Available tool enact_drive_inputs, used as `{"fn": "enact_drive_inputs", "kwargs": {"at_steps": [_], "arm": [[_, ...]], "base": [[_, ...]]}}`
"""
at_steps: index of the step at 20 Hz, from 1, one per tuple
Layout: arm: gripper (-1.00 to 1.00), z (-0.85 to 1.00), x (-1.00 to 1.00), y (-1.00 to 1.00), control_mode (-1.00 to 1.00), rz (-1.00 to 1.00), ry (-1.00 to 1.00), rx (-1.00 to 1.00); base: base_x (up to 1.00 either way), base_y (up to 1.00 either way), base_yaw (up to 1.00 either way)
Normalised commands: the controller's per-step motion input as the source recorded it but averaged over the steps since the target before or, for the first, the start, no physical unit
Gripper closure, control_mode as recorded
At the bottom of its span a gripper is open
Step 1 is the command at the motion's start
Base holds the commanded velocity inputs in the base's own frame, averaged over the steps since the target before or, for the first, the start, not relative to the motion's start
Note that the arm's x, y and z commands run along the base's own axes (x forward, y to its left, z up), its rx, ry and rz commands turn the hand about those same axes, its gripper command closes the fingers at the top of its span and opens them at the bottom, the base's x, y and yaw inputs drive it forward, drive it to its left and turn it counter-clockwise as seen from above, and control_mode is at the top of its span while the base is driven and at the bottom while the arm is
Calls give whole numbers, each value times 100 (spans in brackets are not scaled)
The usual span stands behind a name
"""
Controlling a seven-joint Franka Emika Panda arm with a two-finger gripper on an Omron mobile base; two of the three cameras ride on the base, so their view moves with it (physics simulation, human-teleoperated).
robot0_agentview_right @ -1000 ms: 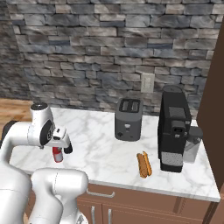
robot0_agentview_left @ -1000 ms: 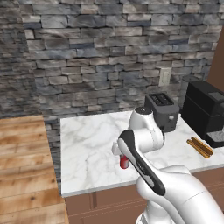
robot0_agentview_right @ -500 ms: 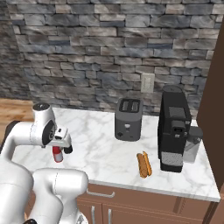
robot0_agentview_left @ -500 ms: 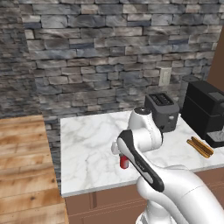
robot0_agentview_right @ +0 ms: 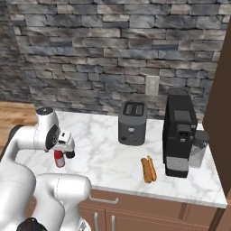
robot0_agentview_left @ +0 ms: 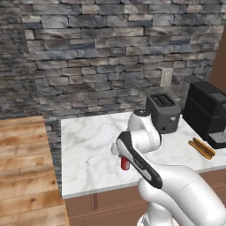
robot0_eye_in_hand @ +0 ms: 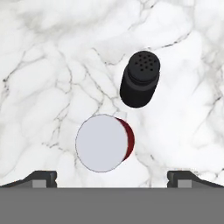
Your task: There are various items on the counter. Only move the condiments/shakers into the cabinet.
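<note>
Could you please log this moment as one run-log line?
gripper: open, above red bottle | black shaker: upright beside it on counter | nothing held

A red bottle (robot0_agentview_left: 125, 163) is seen on the counter (robot0_agentview_left: 88, 145), partly hidden by the arm. A toaster (robot0_agentview_left: 163, 113), coffee machine (robot0_agentview_left: 207, 112) & hot dog (robot0_agentview_left: 201, 148) are seen to the right.

From both base cameras my own arm covers only the top of the red bottle (robot0_agentview_left: 125, 163); I see the red body below. Looking down from the hand, its white cap hides the body. The coffee machine (robot0_agentview_left: 207, 112) runs off the frame's right edge.
</note>
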Motion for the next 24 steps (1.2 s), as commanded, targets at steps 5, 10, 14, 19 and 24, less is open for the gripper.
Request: {"fn": "enact_drive_inputs", "kwargs": {"at_steps": [5, 10, 14, 19, 24], "arm": [[-100, -12, 15, 10, -100, 0, -2, 0], [-100, -12, 9, 10, -100, 0, -3, 1], [-100, -8, 12, 1, -100, 0, -3, 0], [-100, -7, 10, 0, -100, 0, -4, 0], [-100, -9, 9, 0, -100, 0, -5, 0]], "base": [[0, 0, 0], [0, 0, 0], [0, 0, 0], [0, 0, 0], [0, 0, 0]]}}
